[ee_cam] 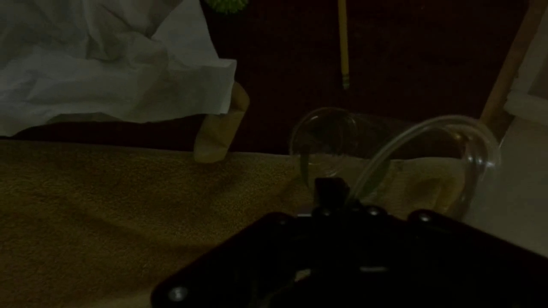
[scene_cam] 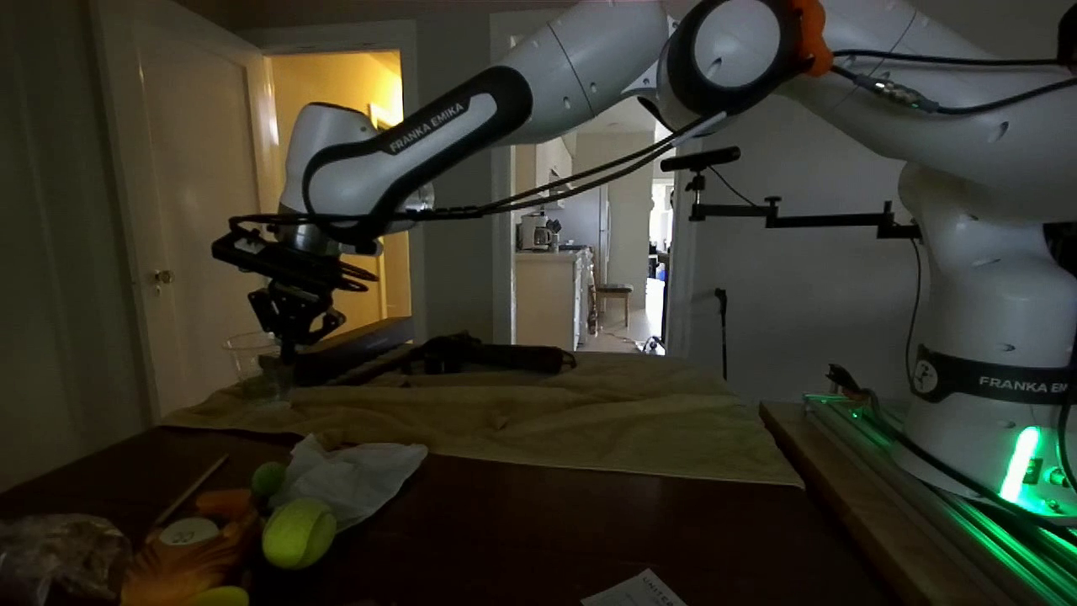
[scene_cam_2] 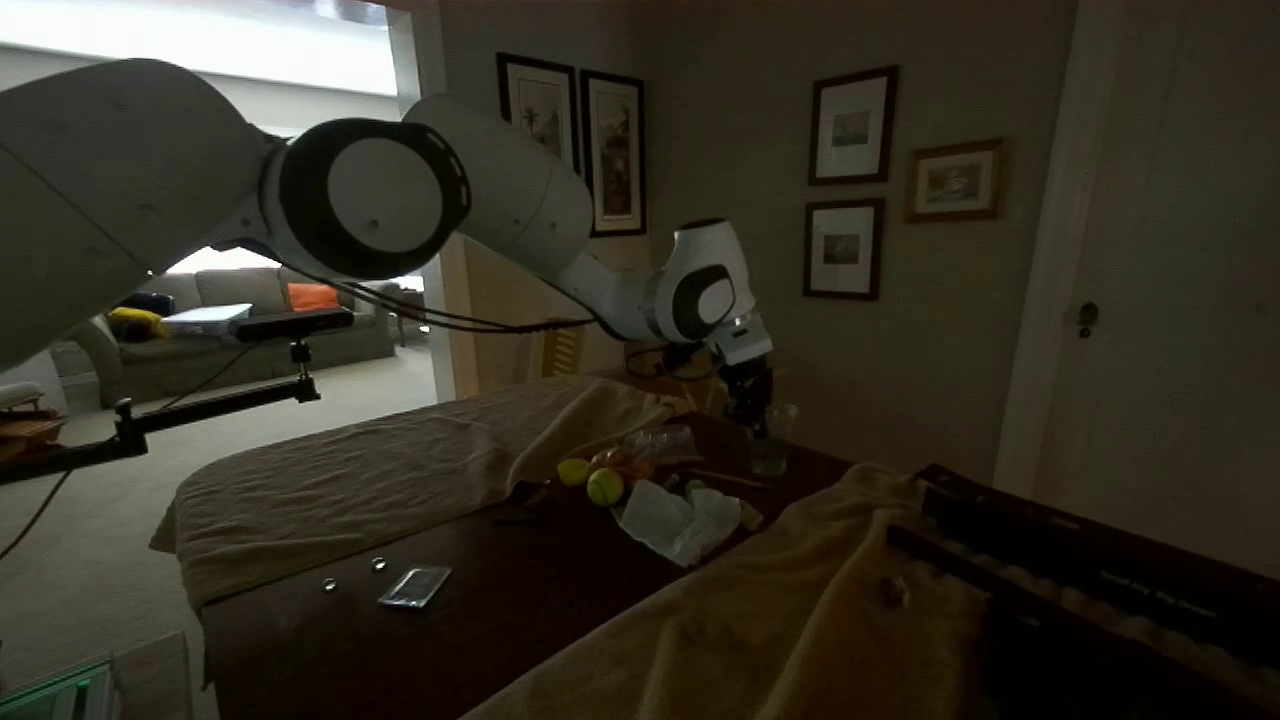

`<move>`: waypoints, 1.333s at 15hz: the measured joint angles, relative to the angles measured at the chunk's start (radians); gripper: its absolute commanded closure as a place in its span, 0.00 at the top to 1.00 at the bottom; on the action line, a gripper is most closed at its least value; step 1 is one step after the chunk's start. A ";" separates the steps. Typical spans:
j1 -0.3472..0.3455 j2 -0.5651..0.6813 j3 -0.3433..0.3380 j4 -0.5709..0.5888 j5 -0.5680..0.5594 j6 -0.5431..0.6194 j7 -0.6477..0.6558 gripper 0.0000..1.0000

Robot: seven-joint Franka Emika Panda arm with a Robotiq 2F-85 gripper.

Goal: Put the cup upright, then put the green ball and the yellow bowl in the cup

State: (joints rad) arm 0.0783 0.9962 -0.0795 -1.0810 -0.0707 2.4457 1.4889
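The clear plastic cup (scene_cam: 249, 360) is mouth up with a slight tilt at the table's far end. It also shows in another exterior view (scene_cam_2: 783, 428) and in the wrist view (ee_cam: 385, 132). My gripper (scene_cam: 289, 349) is shut on the cup's wall at the rim; in the wrist view its fingertips (ee_cam: 336, 194) meet there. I cannot tell whether the cup's base touches the cloth. A small green ball (scene_cam: 268, 478) lies beside white paper, and a larger yellow-green tennis ball (scene_cam: 299, 533) is near it. A yellow rounded object (scene_cam_2: 573, 472) lies beside the tennis ball; I cannot make out a bowl shape.
Crumpled white paper (scene_cam_2: 680, 522), a pencil (ee_cam: 343, 47), an orange object (scene_cam: 193, 547) and a clear plastic bag (scene_cam: 63, 551) lie on the table. A tan towel (scene_cam: 522, 421) covers one side, with a long dark box (scene_cam_2: 1100, 570) on it.
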 measured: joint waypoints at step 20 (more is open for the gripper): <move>0.040 0.075 -0.012 0.072 0.024 -0.072 -0.270 0.01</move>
State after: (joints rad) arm 0.1184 1.0713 -0.0916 -1.0090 -0.0467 2.3741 1.2194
